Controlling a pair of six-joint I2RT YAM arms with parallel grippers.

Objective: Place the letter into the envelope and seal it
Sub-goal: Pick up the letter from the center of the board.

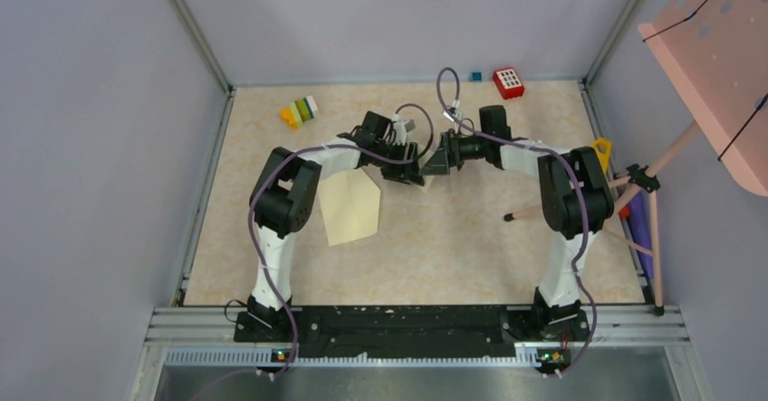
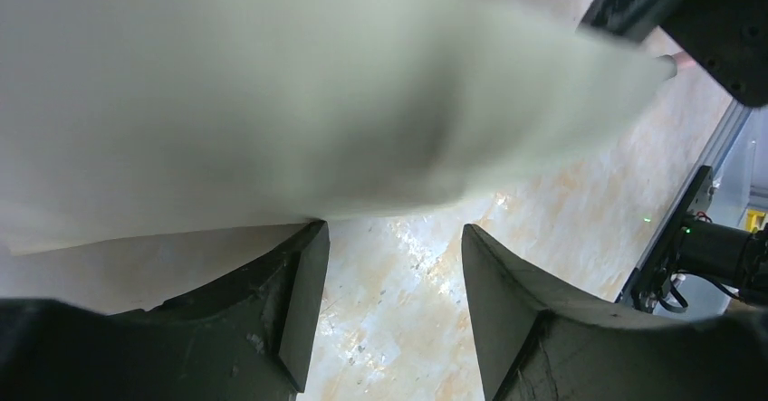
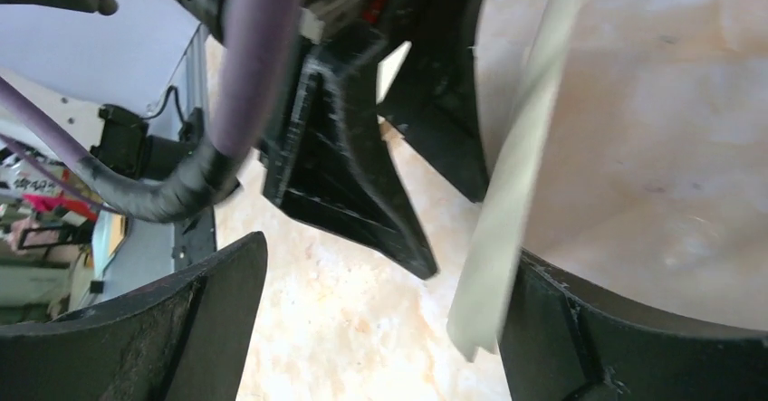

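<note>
Near the middle of the bench [image 1: 453,247] the two arms meet nose to nose. The envelope [image 1: 349,206] lies pale beside the left arm's elbow, its pointed end reaching toward the left pincer [image 1: 405,173]. That pincer's jaws stand apart with only bench between them. The right pincer [image 1: 437,162] gapes wide too, the paper's edge against one finger [image 3: 580,329], not clamped.

Plain grey-lilac walls [image 1: 91,147] close in at nine, twelve and three o'clock around a marbled beige table [image 1: 453,256]. A pink perforated stand [image 1: 715,48] leans in at two o'clock.
</note>
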